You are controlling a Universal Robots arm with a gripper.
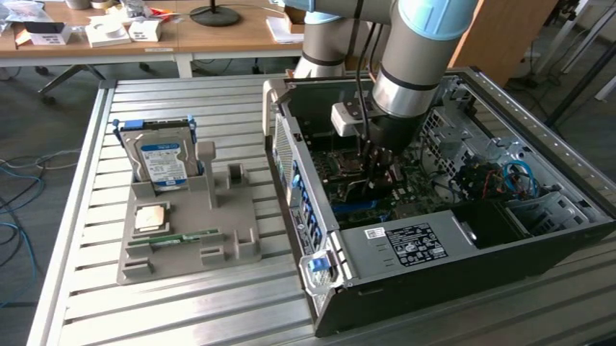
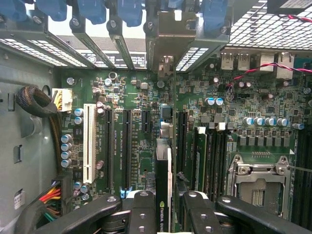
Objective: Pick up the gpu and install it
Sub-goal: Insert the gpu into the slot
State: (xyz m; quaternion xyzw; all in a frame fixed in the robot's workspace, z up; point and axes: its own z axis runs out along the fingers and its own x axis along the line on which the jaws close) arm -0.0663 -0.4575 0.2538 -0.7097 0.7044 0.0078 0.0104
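**Gripper and gpu over the motherboard.** The gripper [image 1: 382, 173] reaches down into the open case [image 1: 481, 288], which stands on the table [image 1: 192, 310] toward its edge on the exterior view's right. In the wrist view the fingers [image 2: 134, 214] are clenched from both sides on the gpu [image 2: 163, 170]. The card is held on edge directly below the gripper, so no sideways gap separates the two.

The card's long axis runs parallel to the black slots [image 2: 126, 146] and points toward the case's rear wall [image 2: 97, 53]. A metal bracket [image 2: 168, 34] there appears to be the card's own end plate, lined up with a rear opening. The card's lower edge sits between two long slots on the motherboard [image 2: 146, 87]. Whether it is seated or only above them cannot be told.

**Containers.** The case holds the motherboard and the gpu. The tray [image 1: 236, 249], near the table's edge on the exterior view's left, holds an upright hard drive [image 1: 161, 164], a green memory stick [image 1: 178, 237] and a small tan chip [image 1: 149, 216].
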